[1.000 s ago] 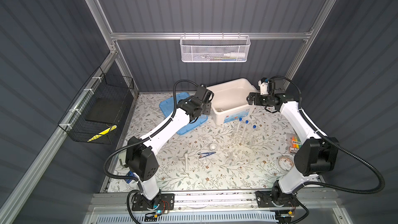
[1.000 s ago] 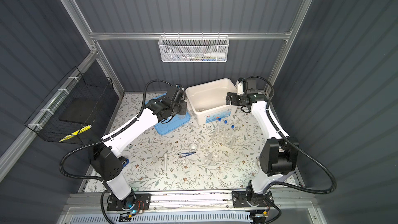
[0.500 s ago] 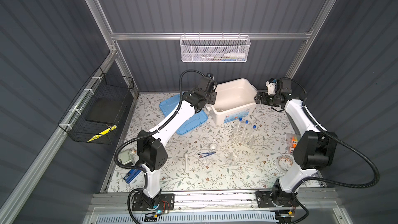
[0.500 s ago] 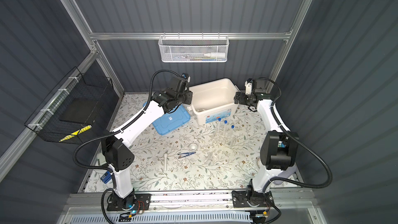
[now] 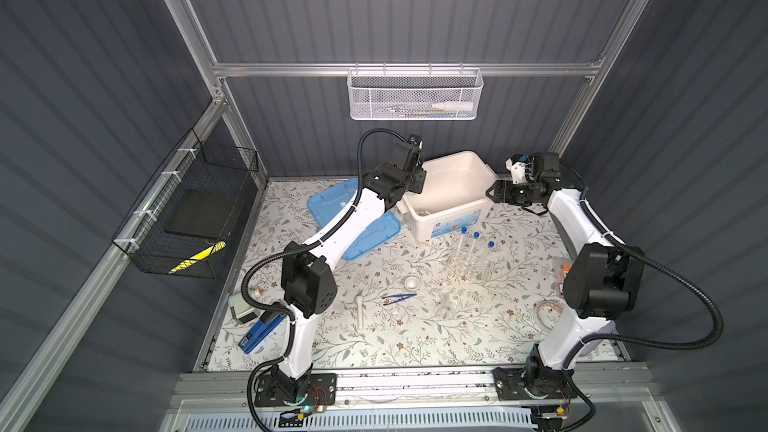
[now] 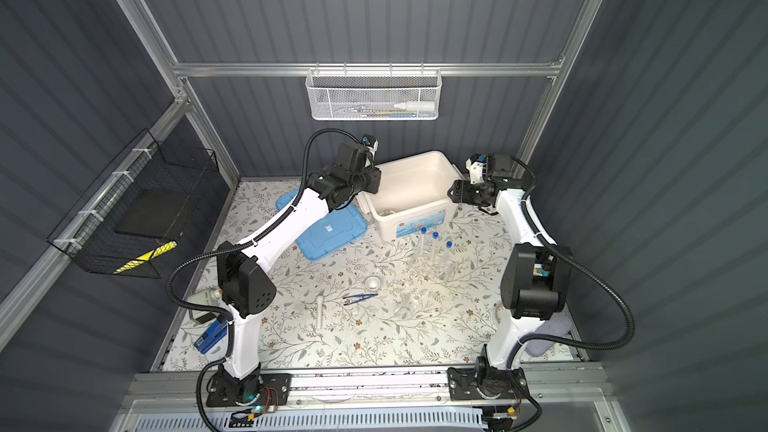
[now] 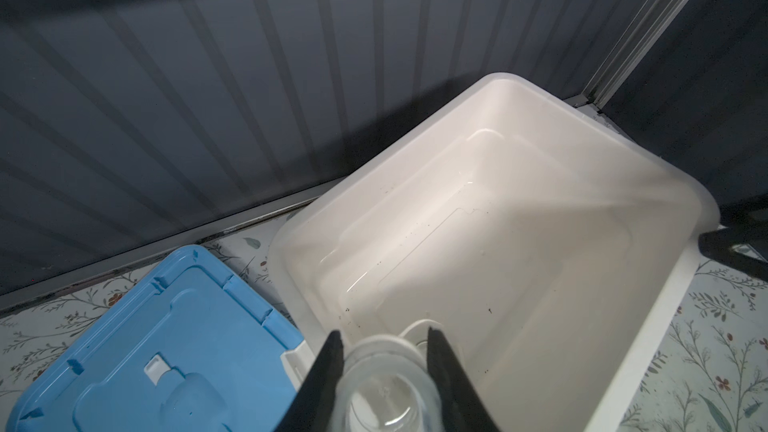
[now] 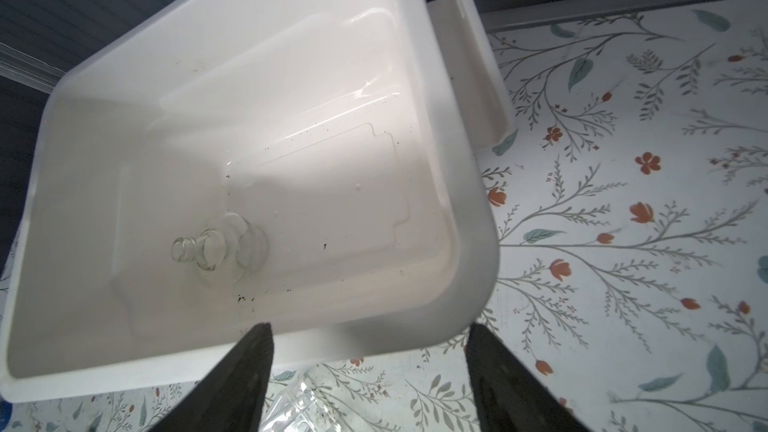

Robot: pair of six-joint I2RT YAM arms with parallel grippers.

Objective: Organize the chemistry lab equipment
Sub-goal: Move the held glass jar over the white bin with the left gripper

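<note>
My left gripper (image 7: 384, 336) is shut on a small clear glass vessel (image 7: 386, 388) and hangs over the left end of the white bin (image 7: 291, 243); both top views show the left gripper (image 5: 415, 187) (image 6: 370, 184) there. Another glass vessel (image 8: 220, 249) lies inside the bin. My right gripper (image 8: 370, 328) (image 5: 492, 193) stands open and empty just outside the bin's right end. On the mat stand blue-capped test tubes (image 5: 473, 251) in a clear rack (image 5: 465, 272), with a white bowl (image 5: 412, 283), pestle (image 5: 360, 309), blue tweezers (image 5: 399, 297) and one more clear vessel (image 5: 449, 301).
The blue lid (image 5: 332, 209) lies flat left of the bin, under my left arm. A stapler (image 5: 262, 332) sits at the front left. Markers (image 5: 561, 274) and a tape roll (image 5: 546, 313) are by the right arm's base. Wire baskets hang on the walls.
My left gripper has carried the glass vessel from above the blue lid to the bin's left end. My right gripper has sunk a little at the bin's right end, its jaws somewhat narrower.
</note>
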